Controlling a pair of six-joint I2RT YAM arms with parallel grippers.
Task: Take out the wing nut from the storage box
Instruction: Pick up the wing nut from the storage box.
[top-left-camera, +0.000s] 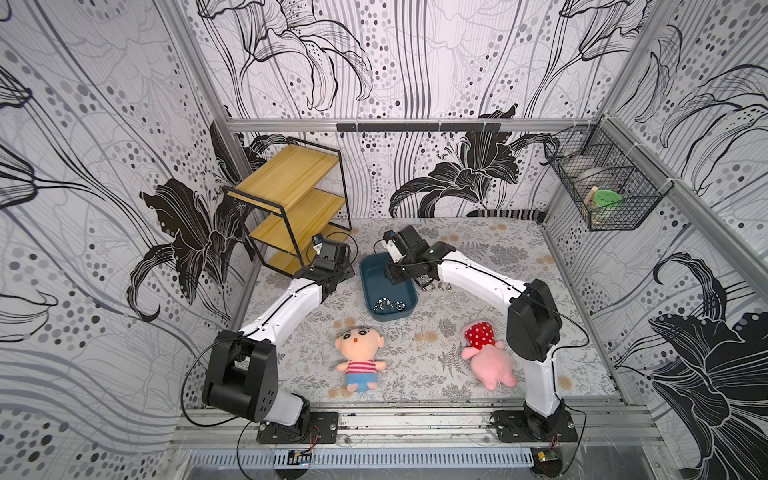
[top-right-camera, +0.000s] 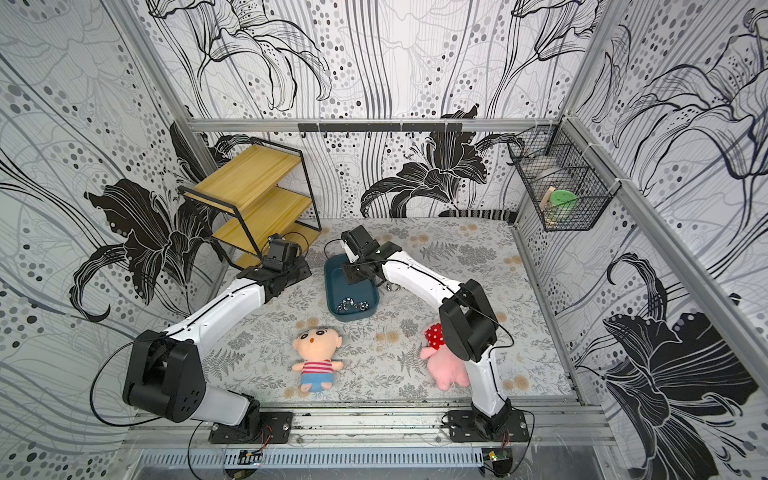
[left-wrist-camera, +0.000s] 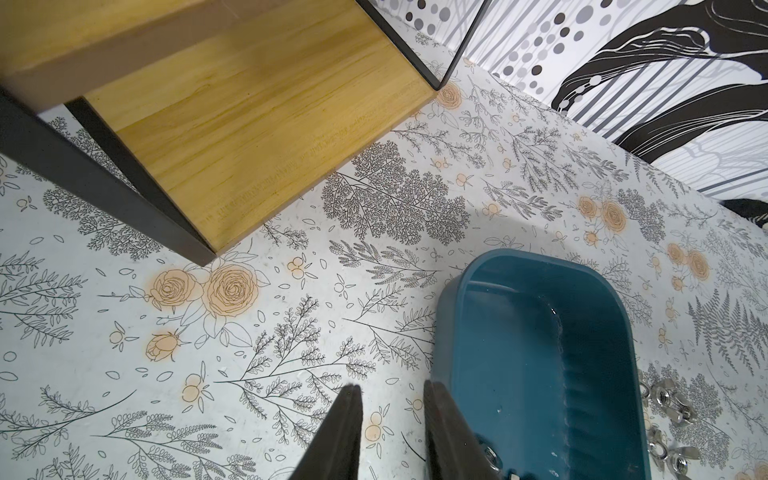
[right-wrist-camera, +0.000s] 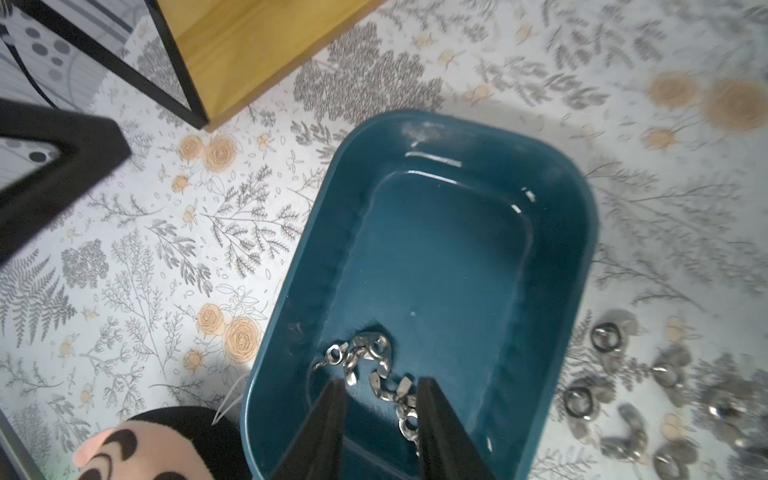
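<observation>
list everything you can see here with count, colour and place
storage box: one, dark teal, centre of mat
wing nuts: several, silver, inside box
loose wing nuts: several, silver, mat beside box
shelf: one, wood, black frame, back left
boy doll: one, striped shirt, front mat
pink doll: one, red spotted hat, front mat
wire basket: one, black, right wall
left claw: one, black, open, beside box
right claw: one, black, open, over box

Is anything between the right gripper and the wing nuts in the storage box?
Nothing visible does. In the right wrist view the right gripper is open and aimed at the wing nuts heaped at one end of the lidless storage box; nothing lies across the gap between them.
</observation>
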